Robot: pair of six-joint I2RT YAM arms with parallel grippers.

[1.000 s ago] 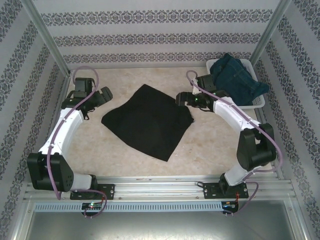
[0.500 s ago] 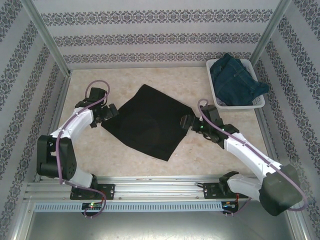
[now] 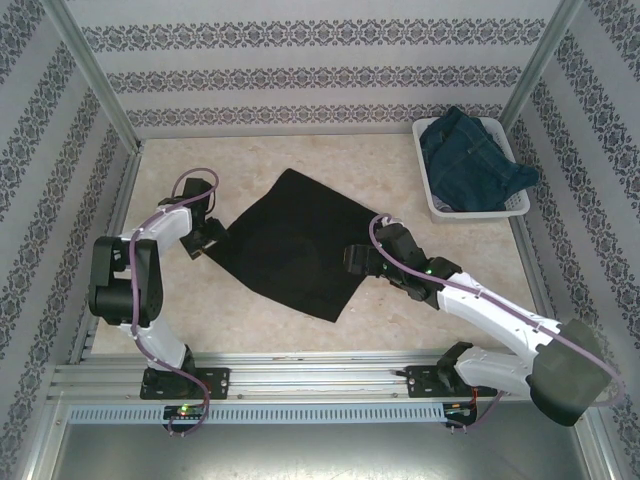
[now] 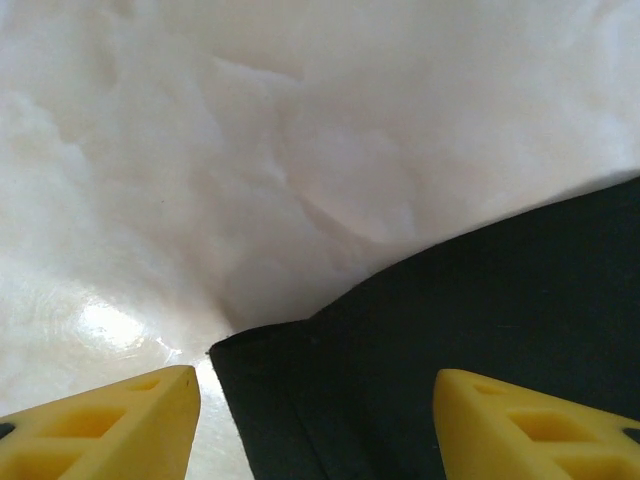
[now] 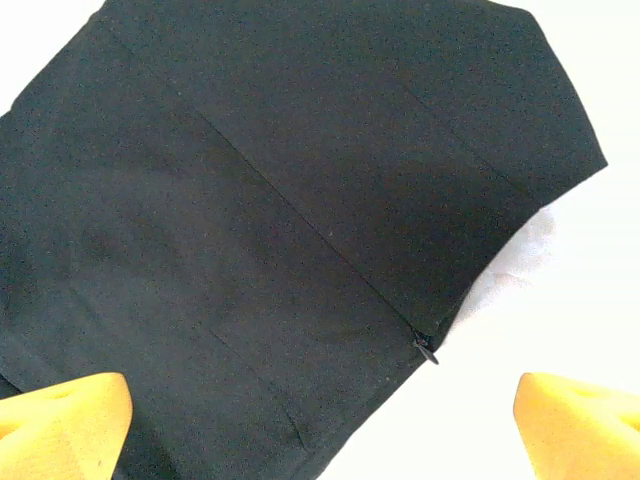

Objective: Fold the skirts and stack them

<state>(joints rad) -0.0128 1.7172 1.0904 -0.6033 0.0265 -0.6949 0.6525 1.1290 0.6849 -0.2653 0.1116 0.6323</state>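
One pale beige, marbled tabletop (image 3: 260, 325) takes up the middle of the overhead view, with patterned wallpaper panels on three sides. At its centre a black cloth skirt (image 3: 295, 245) lies spread flat in a rough diamond, with one corner pointing to the upper middle of the frame, one to the left, one to the right and one toward the bottom. The white-shelled left arm (image 3: 130, 270) bends in from the lower left and the right arm (image 3: 500, 310) stretches in from the lower right, each reaching a side of the skirt. In the upper right corner of the table, well apart from the black skirt, stands a white plastic lattice basket (image 3: 480, 213) holding a dark blue denim heap (image 3: 470, 160); how many pieces lie in it cannot be told. The left gripper (image 3: 207, 238) sits at the skirt's left corner. In its wrist view (image 4: 315, 400) the yellow fingers (image 4: 120, 410) stand apart and unclenched, one over bare table at the lower left, the other over black cloth at the lower right, with the skirt's corner (image 4: 480, 330) lying between them. The right gripper (image 3: 355, 258) is at the skirt's lower right edge, released and spread wide (image 5: 320, 410), one finger over the cloth (image 5: 250, 200) at the bottom left and the other over bare table at the bottom right. A small dark zipper pull (image 5: 426, 348) sits at the cloth's edge, right of the frame's centre.
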